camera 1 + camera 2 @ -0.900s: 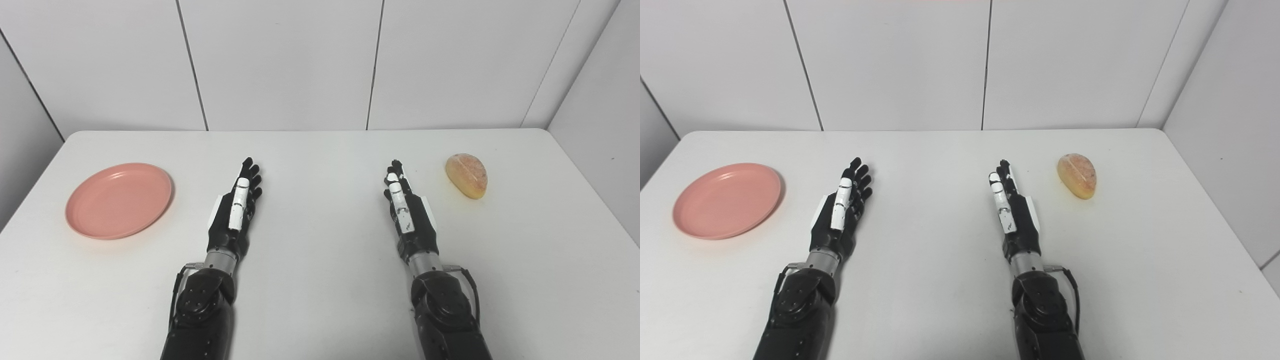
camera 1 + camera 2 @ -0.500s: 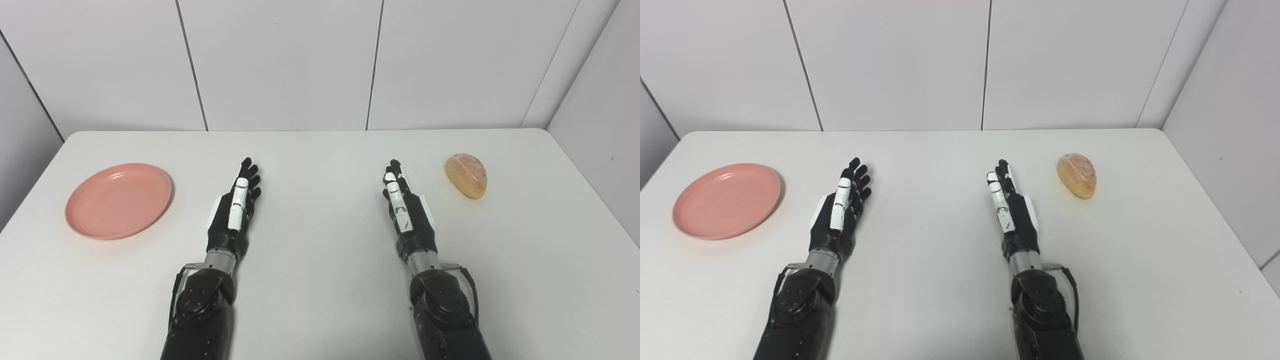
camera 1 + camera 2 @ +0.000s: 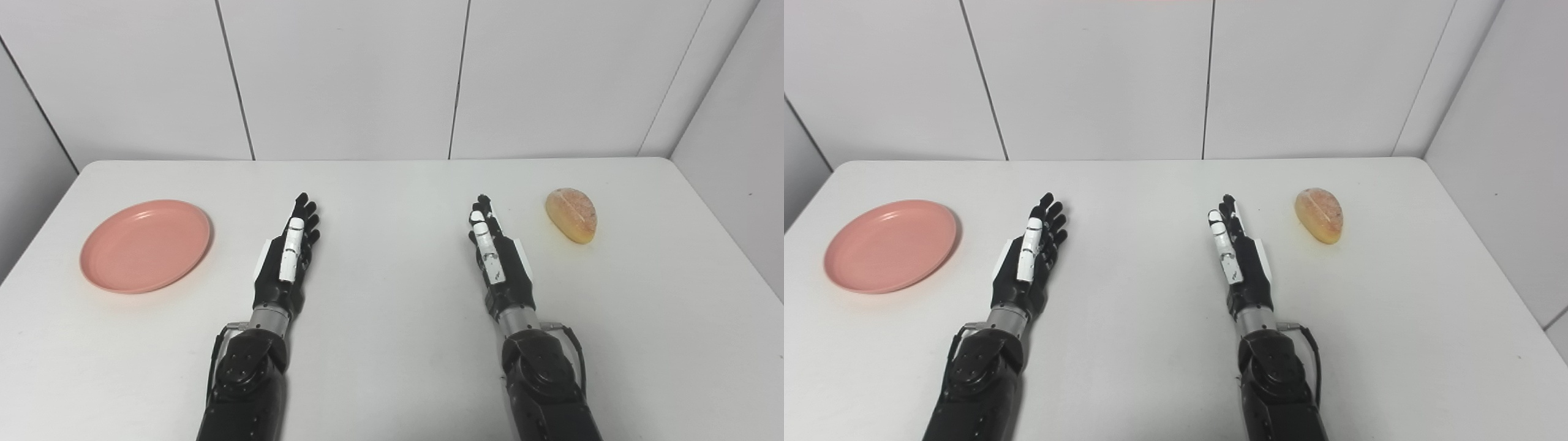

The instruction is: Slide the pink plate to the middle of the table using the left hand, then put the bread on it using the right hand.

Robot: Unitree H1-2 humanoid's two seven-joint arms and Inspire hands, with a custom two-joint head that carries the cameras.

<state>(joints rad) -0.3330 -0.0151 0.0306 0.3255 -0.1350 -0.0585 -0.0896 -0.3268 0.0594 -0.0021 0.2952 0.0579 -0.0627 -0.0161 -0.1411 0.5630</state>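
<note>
A round pink plate [image 3: 146, 245] lies on the white table at the far left. A golden bread roll [image 3: 571, 214] lies at the right. My left hand [image 3: 286, 257] is open and empty, fingers stretched forward, to the right of the plate and apart from it. My right hand [image 3: 497, 257] is open and empty, fingers stretched forward, to the left of the bread and apart from it. Both hands are edge-on, low over the table near its middle. The plate [image 3: 890, 245] and the bread [image 3: 1319, 215] also show in the right eye view.
The white table [image 3: 392, 184] has rounded far corners and meets white panelled walls at the back and on the right. Nothing else stands on it.
My right hand has shifted very slightly to the left. The left hand, the plate and the bread have not moved.
</note>
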